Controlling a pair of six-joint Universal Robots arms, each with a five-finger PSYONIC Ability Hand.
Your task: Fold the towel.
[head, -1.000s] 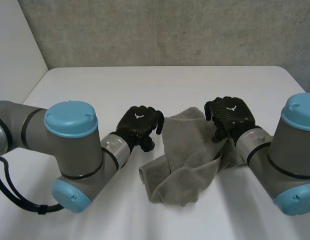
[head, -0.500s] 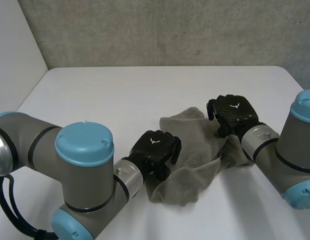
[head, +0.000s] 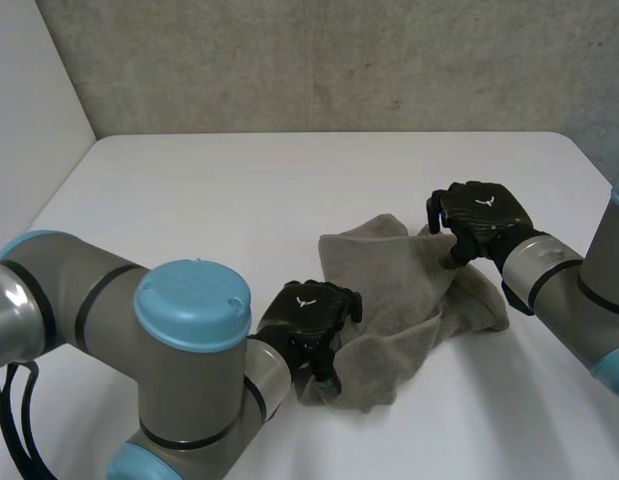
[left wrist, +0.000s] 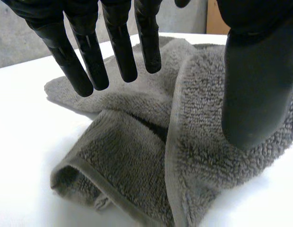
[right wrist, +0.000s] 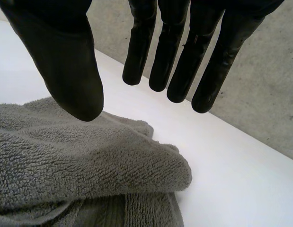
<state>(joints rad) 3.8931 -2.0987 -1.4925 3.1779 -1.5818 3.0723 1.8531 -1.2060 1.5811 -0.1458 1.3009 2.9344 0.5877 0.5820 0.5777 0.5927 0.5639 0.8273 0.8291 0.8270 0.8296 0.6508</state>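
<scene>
Desk (head: 289, 190): white, and it carries everything here. The left arm (head: 179, 350) and right arm (head: 579, 300) both reach in toward its middle.

Towel (head: 399, 300): grey terry, crumpled into a loose heap with several layers lapped over one another. It lies on the desk between the two hands.

Left hand (head: 309, 318): you have it over the towel's edge nearest the robot. In its wrist view the fingers (left wrist: 119, 45) are straight and spread, with the thumb well apart from them. The hand is wide and grips nothing. A hemmed edge of the towel (left wrist: 137, 161) runs under the palm, between the fingers and the thumb.

Right hand (head: 481, 215): you have it at the towel's opposite, far edge. Its fingers (right wrist: 184, 52) are straight too, thumb apart, wide and holding nothing. A rounded fold of the towel (right wrist: 80, 161) lies under the thumb, and bare desk lies beyond the fingertips.
</scene>
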